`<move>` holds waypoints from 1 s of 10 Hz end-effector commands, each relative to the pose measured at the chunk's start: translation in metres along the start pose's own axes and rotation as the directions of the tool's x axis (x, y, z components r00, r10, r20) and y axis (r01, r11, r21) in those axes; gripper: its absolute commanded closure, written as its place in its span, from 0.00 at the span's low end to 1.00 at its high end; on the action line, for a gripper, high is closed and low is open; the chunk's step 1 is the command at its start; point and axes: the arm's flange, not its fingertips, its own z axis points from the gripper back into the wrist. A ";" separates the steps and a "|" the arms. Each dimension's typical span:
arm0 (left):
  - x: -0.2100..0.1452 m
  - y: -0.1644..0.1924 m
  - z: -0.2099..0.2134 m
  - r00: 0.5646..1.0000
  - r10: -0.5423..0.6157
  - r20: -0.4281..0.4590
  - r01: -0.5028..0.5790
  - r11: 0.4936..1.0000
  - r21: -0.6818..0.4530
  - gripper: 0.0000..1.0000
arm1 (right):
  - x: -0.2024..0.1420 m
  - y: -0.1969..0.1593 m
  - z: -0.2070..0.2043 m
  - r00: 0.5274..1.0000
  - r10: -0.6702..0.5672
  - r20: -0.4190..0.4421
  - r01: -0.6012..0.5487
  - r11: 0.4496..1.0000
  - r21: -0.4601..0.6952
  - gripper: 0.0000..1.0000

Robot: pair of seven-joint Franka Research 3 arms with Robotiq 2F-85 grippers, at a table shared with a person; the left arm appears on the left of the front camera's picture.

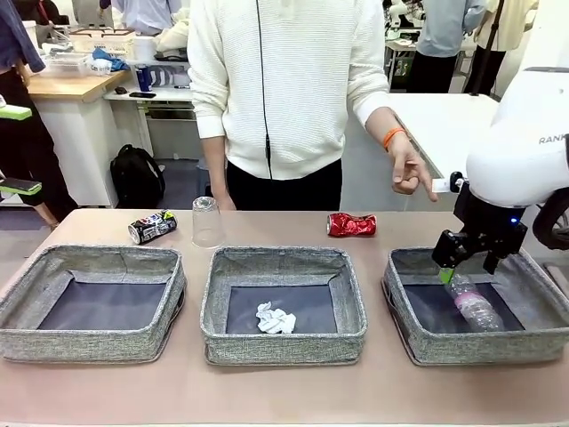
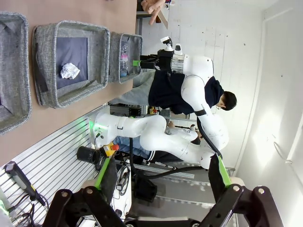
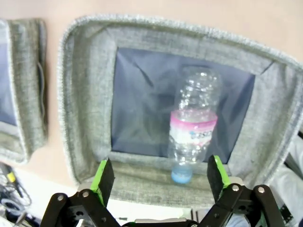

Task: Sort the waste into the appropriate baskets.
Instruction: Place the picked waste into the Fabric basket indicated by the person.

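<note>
Three grey baskets stand in a row: left (image 1: 89,342), middle (image 1: 284,345) and right (image 1: 427,342). A crumpled paper wad (image 1: 276,318) lies in the middle one. The pink-labelled bottle (image 1: 476,304) lies in the right basket (image 3: 85,109), cap toward my right gripper (image 3: 160,178). That gripper (image 1: 468,260) hangs open just above the bottle (image 3: 194,127), apart from it. Behind the baskets are a dark printed can (image 1: 151,227), an upturned clear cup (image 1: 206,221) and a crushed red can (image 1: 351,224). My left gripper (image 2: 160,166) is open and holds nothing, well away from the table.
A person stands at the far side, one hand (image 1: 409,169) hanging above the table's back right. Bare tabletop (image 1: 284,391) runs in front of the baskets. The left wrist view shows the middle basket (image 2: 47,61) with the wad (image 2: 70,71) sideways.
</note>
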 end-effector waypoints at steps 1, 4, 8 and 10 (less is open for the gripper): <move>0.000 -0.002 0.000 1.000 -0.021 0.003 0.021 1.000 -0.019 0.00 | 0.004 0.003 0.030 1.000 -0.007 0.028 0.004 0.994 0.107 0.00; 0.000 -0.002 0.000 1.000 -0.021 0.003 0.021 1.000 -0.019 0.00 | 0.011 0.032 0.125 0.993 -0.117 -0.008 0.105 0.858 0.502 0.00; 0.000 -0.002 0.000 1.000 -0.021 0.003 0.021 1.000 -0.019 0.00 | 0.002 0.007 0.144 0.960 -0.131 -0.248 0.279 0.540 0.794 0.00; 0.000 -0.002 0.000 1.000 -0.021 0.003 0.021 1.000 -0.019 0.00 | -0.016 -0.027 0.115 0.962 -0.223 -0.158 0.242 0.423 0.873 0.00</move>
